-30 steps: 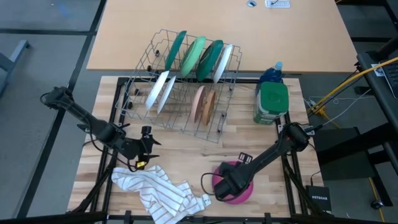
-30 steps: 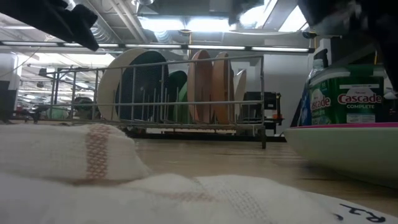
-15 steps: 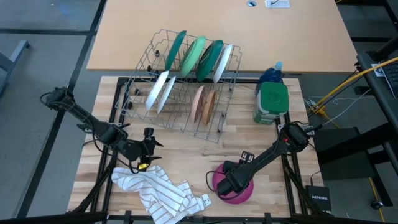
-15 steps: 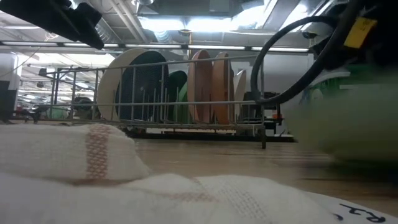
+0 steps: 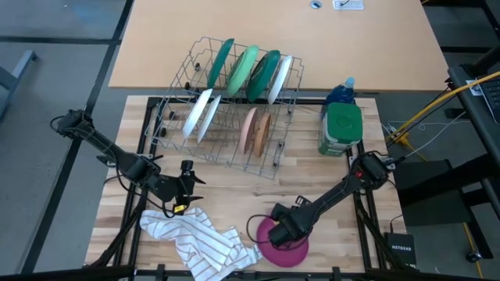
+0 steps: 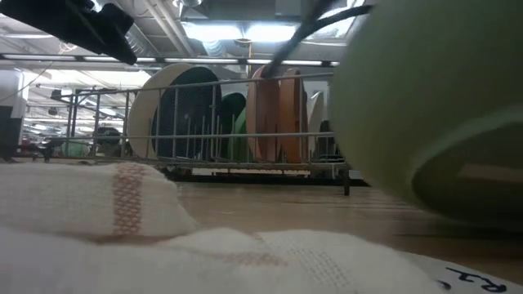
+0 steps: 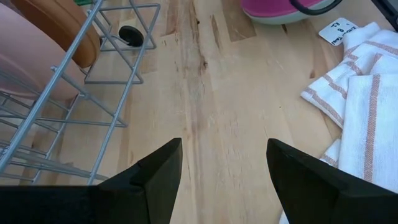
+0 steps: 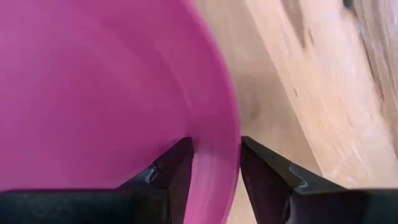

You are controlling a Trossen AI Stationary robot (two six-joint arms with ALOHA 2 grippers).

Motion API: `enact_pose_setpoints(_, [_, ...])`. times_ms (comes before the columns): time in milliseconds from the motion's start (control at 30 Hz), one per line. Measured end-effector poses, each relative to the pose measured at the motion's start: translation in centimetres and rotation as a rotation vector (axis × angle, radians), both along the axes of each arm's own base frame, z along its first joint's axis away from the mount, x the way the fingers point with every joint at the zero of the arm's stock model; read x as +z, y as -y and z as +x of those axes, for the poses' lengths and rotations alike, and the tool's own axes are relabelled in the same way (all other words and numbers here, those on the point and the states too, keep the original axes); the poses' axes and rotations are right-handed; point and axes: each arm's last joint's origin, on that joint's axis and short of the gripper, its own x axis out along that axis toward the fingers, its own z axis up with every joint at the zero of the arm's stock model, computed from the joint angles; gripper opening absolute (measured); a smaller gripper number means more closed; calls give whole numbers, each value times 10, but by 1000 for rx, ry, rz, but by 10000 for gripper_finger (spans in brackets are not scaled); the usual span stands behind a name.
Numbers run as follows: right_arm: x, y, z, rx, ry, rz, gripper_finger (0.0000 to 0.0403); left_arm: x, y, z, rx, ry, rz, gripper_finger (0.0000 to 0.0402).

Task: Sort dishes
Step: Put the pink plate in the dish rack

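Note:
A bowl (image 5: 285,248), pink inside and pale outside, is near the table's front edge, and my right gripper (image 5: 283,232) is shut on its rim. In the low view its pale underside (image 6: 433,106) fills the right side. Dark green, light green, white and tan plates (image 5: 248,72) stand on edge in the wire rack (image 5: 226,109). My left gripper (image 5: 184,184) hovers open over bare wood between the rack and the striped cloth (image 5: 199,240), with nothing between its fingers (image 7: 155,177). My right gripper clamps the bowl's rim (image 8: 216,146), with one finger (image 8: 176,168) inside on the pink wall and the other (image 8: 268,174) outside. The fingers come from above, pointing down. The bowl is tilted, its pale underside toward the near edge; I cannot tell whether it touches the table.
A green-lidded container (image 5: 341,129) and a blue bottle (image 5: 341,92) stand at the right, behind the bowl. The striped cloth lies crumpled at the near left, its edge close to the bowl. Bare wood (image 7: 205,112) lies between rack and cloth.
My right gripper has gone toward the table's near-left with the bowl and sunk a little. The bowl has shifted toward the cloth and tipped, so that its pale underside now faces the near edge. The left arm has kept still.

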Motion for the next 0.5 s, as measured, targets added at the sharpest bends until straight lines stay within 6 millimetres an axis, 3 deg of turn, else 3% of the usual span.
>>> enact_pose_setpoints(500, [1,29,58,-190,334,177,140,0,0,0,-2,0,3,223])
